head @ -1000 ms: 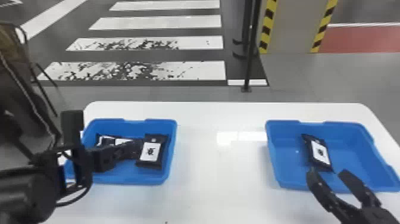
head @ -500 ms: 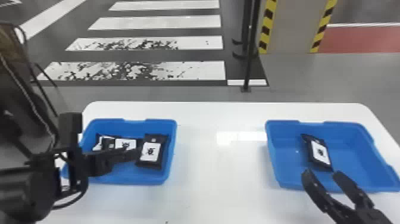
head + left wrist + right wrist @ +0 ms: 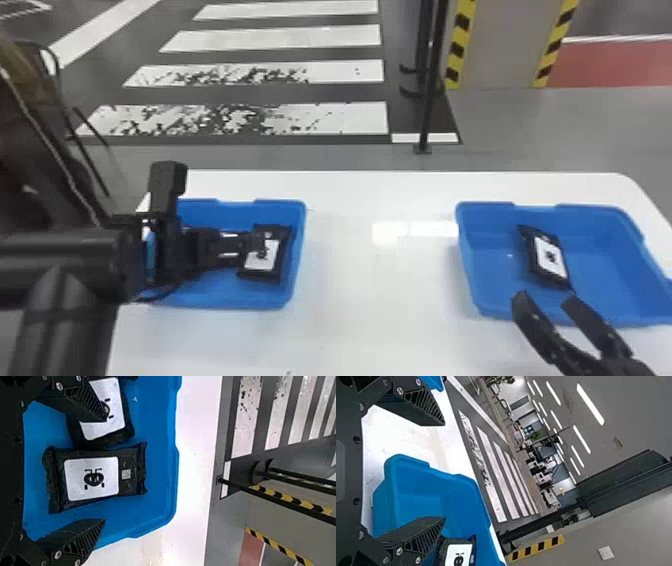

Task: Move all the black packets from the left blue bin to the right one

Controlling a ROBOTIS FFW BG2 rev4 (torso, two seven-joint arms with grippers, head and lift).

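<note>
Black packets (image 3: 75,479) looked light, soft and slippery, best pinched across the middle. I saw three in the left blue bin (image 3: 230,303), left of frame, one between the left gripper's (image 3: 104,470) wide-spread, empty fingers. Lower right, the right gripper (image 3: 545,298) gaped, empty, near a fourth.

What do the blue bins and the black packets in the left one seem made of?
The blue bins look like smooth, faintly glossy moulded plastic: rounded rims, one even colour. The black packets seem soft plastic film or foil, wrinkled, with flattened ends; I can't tell which.
</note>
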